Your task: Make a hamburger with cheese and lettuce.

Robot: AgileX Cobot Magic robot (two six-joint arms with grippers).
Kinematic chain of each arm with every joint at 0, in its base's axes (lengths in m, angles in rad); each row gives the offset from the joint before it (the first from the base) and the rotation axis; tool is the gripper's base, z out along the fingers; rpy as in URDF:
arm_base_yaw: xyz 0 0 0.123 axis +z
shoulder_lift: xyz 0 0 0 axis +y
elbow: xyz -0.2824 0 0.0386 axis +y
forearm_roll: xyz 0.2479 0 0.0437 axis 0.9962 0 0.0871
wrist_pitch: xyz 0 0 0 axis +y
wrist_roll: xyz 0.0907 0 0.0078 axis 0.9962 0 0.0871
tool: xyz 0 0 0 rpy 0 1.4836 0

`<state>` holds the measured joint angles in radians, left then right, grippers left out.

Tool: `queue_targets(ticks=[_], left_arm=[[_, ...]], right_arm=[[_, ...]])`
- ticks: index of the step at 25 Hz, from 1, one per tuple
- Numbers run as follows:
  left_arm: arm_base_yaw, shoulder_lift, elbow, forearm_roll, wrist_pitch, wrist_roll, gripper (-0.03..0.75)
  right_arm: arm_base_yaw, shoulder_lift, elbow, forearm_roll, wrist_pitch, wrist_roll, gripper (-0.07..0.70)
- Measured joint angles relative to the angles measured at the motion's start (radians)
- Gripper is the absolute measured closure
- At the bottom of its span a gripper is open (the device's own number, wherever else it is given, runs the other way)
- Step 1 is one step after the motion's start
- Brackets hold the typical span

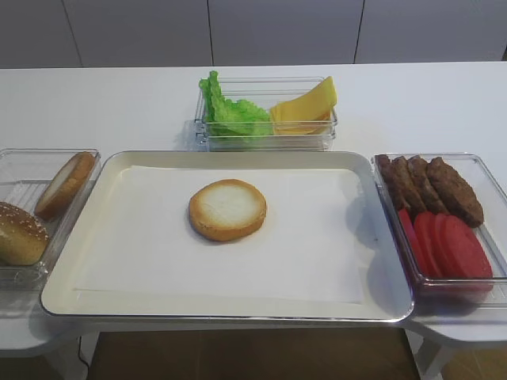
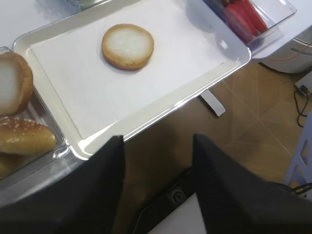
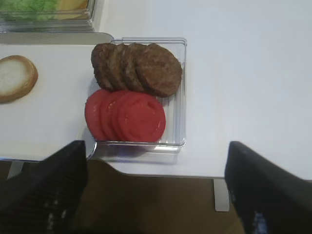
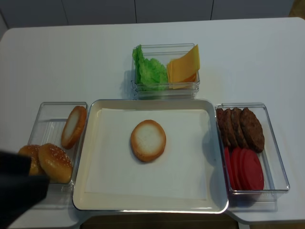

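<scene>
Dark fingers (image 2: 92,195) of the left pincer (image 2: 158,187) fill the bottom of its wrist view, standing apart with nothing between them; the right pincer (image 3: 156,192) likewise shows two fingers at the lower corners of its view, spread wide and empty. Both hang off the near edge of the bench (image 1: 444,103), below the tray (image 1: 238,310). One bun half (image 1: 227,209), the hamburger so far, lies cut face up at the middle of the tray's paper. Cheese (image 1: 305,107) and lettuce (image 1: 230,111) share a clear box (image 1: 265,141) at the top centre, beyond the tray's far edge, lettuce left, cheese right, so either arm must reach up-frame across the tray; the cheese sits slightly nearer the right arm, the lettuce the left. Cheese slices are fanned, their count unclear; the lettuce is one loose bunch. Right box (image 1: 491,237): four patties (image 1: 432,190) above, about four tomato slices (image 1: 447,245) below. Left box (image 4: 47,191): one leaning bun half (image 4: 74,126), two seeded tops (image 4: 55,162)
</scene>
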<state>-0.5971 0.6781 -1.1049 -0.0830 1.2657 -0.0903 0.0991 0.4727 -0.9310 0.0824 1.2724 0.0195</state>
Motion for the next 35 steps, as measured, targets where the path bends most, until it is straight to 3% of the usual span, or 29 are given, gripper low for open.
queue_targets(ticks=[6, 16, 28, 35], left_arm=[[0.002, -0.163, 0.133, 0.004, 0.005, 0.009, 0.377], [0.002, -0.408, 0.264, 0.065, 0.009, 0.016, 0.377], [0.002, -0.597, 0.453, 0.083, 0.012, 0.060, 0.377], [0.002, -0.667, 0.573, 0.122, -0.045, 0.050, 0.377]], right_arm=[[0.000, -0.125, 0.094, 0.009, 0.004, -0.019, -0.064], [0.000, -0.321, 0.176, 0.009, 0.008, -0.064, -0.064], [0.000, -0.487, 0.264, 0.016, 0.015, -0.117, -0.064], [0.000, -0.491, 0.276, 0.018, 0.001, -0.162, -0.064]])
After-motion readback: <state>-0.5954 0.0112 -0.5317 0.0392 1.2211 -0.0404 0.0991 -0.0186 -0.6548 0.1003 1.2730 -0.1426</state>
